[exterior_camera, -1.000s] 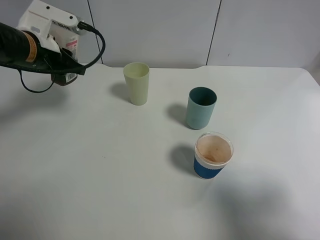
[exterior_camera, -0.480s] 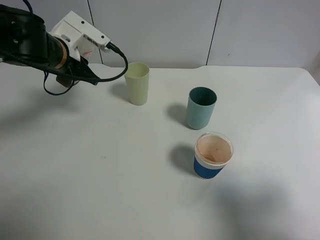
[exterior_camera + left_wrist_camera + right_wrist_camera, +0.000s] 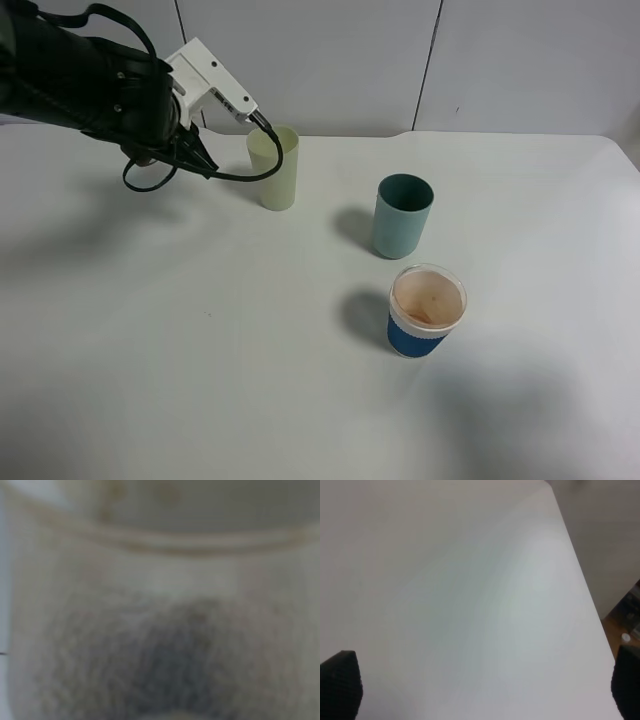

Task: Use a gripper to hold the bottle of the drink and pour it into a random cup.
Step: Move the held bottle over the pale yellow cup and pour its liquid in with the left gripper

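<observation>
The pale yellow-green cup (image 3: 276, 170) stands upright at the back of the white table (image 3: 200, 350). My left gripper (image 3: 198, 145), under its white wrist block, hangs just left of the cup's rim, and its black cable loops against the cup's side. It is shut; the arm hides the bottle of the drink in the exterior high view. The left wrist view is one blurred pale surface, very close to the lens. In the right wrist view my right gripper (image 3: 483, 686) is open above bare table, with nothing between its fingers.
A teal cup (image 3: 402, 215) stands right of the yellow-green one. A white cup with a blue sleeve (image 3: 427, 312) stands nearer the front. The table's right edge (image 3: 580, 575) shows in the right wrist view.
The left arm has swung right from the far left and rolled over, taking the bottle up to the yellow-green cup. The bottle's label showed earlier and is now covered. The cups have not moved.
</observation>
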Tool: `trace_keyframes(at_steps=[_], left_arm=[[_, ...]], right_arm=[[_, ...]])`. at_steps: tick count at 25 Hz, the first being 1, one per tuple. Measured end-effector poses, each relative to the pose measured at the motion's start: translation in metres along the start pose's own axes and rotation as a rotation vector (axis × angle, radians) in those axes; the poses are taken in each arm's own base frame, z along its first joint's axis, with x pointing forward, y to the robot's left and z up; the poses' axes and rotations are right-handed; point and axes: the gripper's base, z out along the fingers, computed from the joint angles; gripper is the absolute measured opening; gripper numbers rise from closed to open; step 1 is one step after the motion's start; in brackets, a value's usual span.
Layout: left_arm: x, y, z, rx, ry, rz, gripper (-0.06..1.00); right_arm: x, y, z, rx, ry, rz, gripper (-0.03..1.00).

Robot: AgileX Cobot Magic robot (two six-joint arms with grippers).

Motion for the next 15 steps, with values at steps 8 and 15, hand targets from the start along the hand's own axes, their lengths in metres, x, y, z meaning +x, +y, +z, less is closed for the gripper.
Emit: trace_keyframes(at_steps=[8, 15], left_arm=[[-0.017, -0.012, 0.012, -0.101, 0.015, 0.147, 0.32], [-0.017, -0.02, 0.023, -0.154, 0.029, 0.272, 0.32]], right_arm=[[0.0, 0.0, 0.0, 0.0, 0.0, 0.0, 0.99], [0.0, 0.0, 0.0, 0.0, 0.0, 0.0, 0.99]])
